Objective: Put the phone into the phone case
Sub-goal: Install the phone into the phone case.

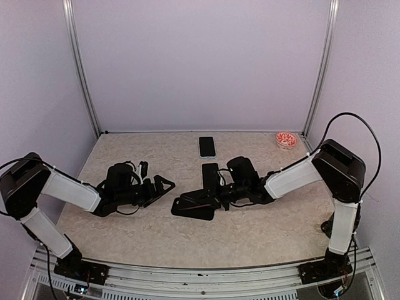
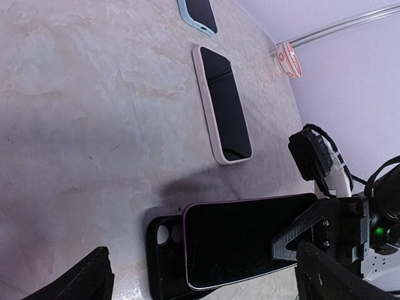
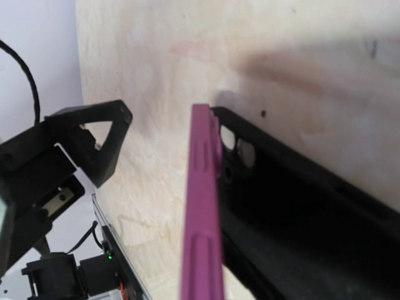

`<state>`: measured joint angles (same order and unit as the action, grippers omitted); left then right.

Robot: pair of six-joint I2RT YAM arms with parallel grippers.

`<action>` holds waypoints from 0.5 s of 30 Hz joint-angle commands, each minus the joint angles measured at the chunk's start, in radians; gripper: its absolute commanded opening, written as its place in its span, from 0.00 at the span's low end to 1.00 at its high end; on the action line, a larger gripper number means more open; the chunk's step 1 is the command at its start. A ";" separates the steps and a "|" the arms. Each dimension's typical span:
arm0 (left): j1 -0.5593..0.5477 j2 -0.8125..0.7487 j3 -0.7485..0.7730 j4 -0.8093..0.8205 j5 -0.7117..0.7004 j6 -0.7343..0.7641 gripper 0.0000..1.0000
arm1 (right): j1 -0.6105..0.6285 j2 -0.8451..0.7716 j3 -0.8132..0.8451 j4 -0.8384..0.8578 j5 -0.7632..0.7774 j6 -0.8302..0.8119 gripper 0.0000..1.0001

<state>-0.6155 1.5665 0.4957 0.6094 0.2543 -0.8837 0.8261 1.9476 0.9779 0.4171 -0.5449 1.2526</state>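
Now my right gripper (image 1: 214,195) is clenched on the phone (image 2: 244,240) and holds it by its right end. The phone has a dark, blank screen and a purple frame; in the right wrist view I see this frame edge-on, with long side buttons on it. It is low over the middle of the table (image 1: 262,231), tilted, directly above the phone case (image 2: 164,250).

The case is black and lies flat with its open side up. The phone covers most of it, but the camera end of the case, with 2 round holes, sticks out beyond the phone. The phone is not lying flat inside the case. I cannot tell if its lower edge touches the rim of the case.

My left gripper (image 1: 164,184) is released, with the jaws wide apart, and grasps nothing. It is just beside the case, on the left, and points at it.

Behind the case, a second phone (image 2: 224,106) lies in a pale pink case, screen up. Farther back, a third phone (image 2: 199,14) lies in a light blue case. A small red and white dish (image 2: 289,59) is in the far right corner; what is inside I cannot tell.
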 commanded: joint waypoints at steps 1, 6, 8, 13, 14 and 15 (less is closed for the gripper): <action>-0.008 0.025 -0.015 0.058 0.027 0.000 0.99 | 0.018 0.023 0.022 0.080 -0.022 0.023 0.00; -0.017 0.039 -0.018 0.078 0.039 -0.007 0.99 | 0.022 0.027 0.024 0.083 -0.018 0.033 0.00; -0.023 0.042 -0.021 0.082 0.035 -0.013 0.99 | 0.024 0.029 0.024 0.084 -0.022 0.041 0.00; -0.046 0.041 -0.034 0.099 0.019 -0.029 0.99 | 0.027 0.027 0.015 0.090 -0.023 0.049 0.00; -0.054 0.040 -0.033 0.101 0.014 -0.028 0.99 | 0.028 0.029 0.012 0.092 -0.023 0.050 0.00; -0.060 0.046 -0.034 0.104 0.011 -0.028 0.99 | 0.028 0.029 0.008 0.096 -0.024 0.053 0.00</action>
<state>-0.6506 1.5993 0.4709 0.6720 0.2764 -0.9043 0.8379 1.9694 0.9779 0.4473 -0.5541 1.2930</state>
